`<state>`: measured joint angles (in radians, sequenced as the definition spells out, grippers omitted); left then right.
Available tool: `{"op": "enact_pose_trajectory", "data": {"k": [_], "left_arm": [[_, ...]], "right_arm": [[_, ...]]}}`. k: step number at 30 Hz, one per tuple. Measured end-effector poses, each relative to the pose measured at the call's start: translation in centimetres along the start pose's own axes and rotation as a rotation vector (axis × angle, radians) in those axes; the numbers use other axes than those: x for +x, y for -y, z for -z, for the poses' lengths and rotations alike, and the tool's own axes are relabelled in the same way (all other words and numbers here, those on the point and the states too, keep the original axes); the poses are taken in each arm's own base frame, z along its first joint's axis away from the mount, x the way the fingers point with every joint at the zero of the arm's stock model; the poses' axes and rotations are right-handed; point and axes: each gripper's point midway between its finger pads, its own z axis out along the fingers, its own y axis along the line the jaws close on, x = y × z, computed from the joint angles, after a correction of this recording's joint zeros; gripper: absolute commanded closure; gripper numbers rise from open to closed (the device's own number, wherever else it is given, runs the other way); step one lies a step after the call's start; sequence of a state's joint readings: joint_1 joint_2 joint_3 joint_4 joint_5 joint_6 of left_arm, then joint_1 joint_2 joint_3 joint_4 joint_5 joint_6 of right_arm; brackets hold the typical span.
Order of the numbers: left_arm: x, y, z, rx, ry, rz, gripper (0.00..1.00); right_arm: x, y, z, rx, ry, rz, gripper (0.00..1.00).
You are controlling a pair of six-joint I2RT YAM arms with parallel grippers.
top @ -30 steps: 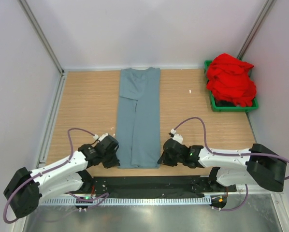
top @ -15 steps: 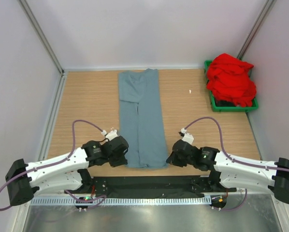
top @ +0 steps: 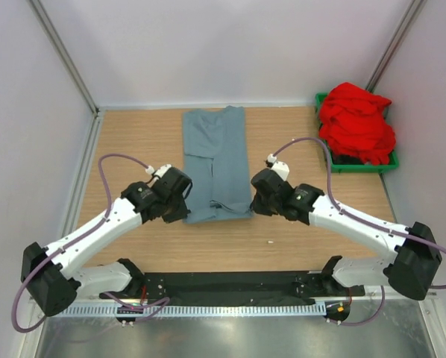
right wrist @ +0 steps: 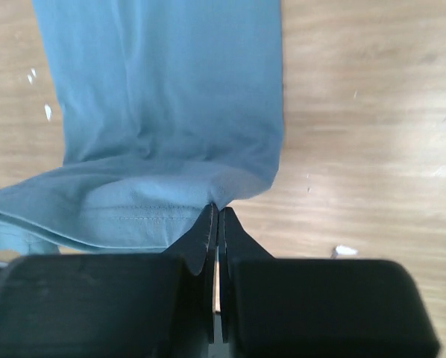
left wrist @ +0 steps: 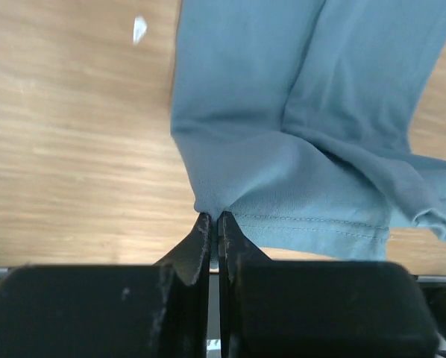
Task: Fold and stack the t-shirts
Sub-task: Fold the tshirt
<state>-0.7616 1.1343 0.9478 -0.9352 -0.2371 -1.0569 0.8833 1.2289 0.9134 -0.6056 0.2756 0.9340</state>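
Grey-blue t-shirt (top: 217, 149) hem moved off near edge toward table (top: 126, 149) middle. Left gripper (left wrist: 214, 218) pinched left hem corner, right gripper (right wrist: 215, 210) right corner. Shirt being folded over toward far edge; both arms equally near.

The top external camera looks down from above and behind the near edge, taking in the whole table (top: 133, 142). The 2 wrist cameras ride close behind the left gripper (left wrist: 214, 218) and right gripper (right wrist: 215, 210), each looking down on 1 hem corner of the grey-blue t-shirt (top: 215, 149), which the overhead view shares.
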Motion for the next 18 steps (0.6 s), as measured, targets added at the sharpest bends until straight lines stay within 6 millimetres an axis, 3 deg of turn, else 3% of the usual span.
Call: {"op": "enact_pose_trajectory", "data": {"k": [7, 18], "left_arm": [[-6.6, 2.8, -1.1, 0.005, -0.006, -0.017, 1.00], [-13.1, 3.9, -7.8, -0.059, -0.082, -0.037, 1.00]], "right_arm": [[-6.7, 0.4, -2.6, 0.050, 0.022, 0.014, 0.99], [-12.6, 0.6, -8.4, 0.069, -0.037, 0.053, 0.99]]}}
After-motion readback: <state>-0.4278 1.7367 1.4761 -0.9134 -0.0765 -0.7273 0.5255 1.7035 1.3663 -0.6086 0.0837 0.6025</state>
